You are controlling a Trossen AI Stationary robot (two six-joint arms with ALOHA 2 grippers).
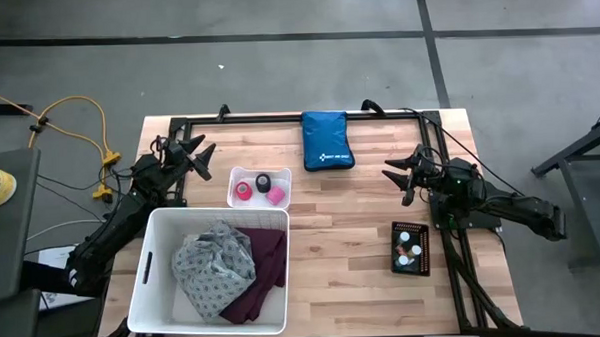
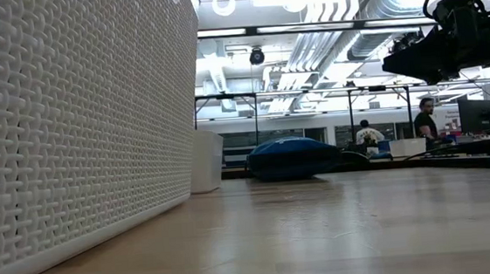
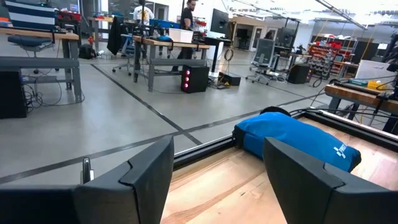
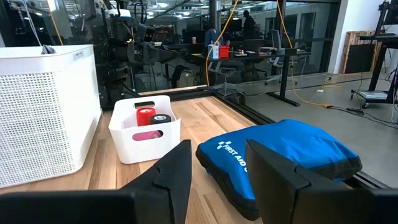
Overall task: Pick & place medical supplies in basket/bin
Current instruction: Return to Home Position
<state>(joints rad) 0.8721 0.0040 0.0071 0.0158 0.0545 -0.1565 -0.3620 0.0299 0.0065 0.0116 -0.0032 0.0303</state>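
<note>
1. The white basket (image 1: 144, 279) sits at 8 o'clock on the table (image 1: 355, 297). It is the largest container and is already loaded.
2. The purple cloth (image 1: 267, 275) and the grey-white patterned cloth (image 1: 211, 267) lie bunched inside that basket, the grey one toward its 9 o'clock side. By the look of it, the cloth part of the job is done.
3. The blue pouch (image 1: 327, 141) lies flat at 12 o'clock, outside every container. It may well be part of the sorting.
4. The left gripper (image 1: 202, 158) hovers at 10 o'clock, fingers spread wide with nothing between them. The right gripper (image 1: 396, 179) hovers at 3 o'clock, likewise spread and empty.
5. The small white tray (image 1: 232, 181), at 10 o'clock just above the basket, holds the pink tape rolls (image 1: 244, 191) and the black tape roll (image 1: 264, 182).
6. The black bin (image 1: 395, 257) at 4 o'clock holds the white-capped vials (image 1: 407, 240).
7. The blue pouch still lies loose on the wood, so the placing may not be finished.
</note>
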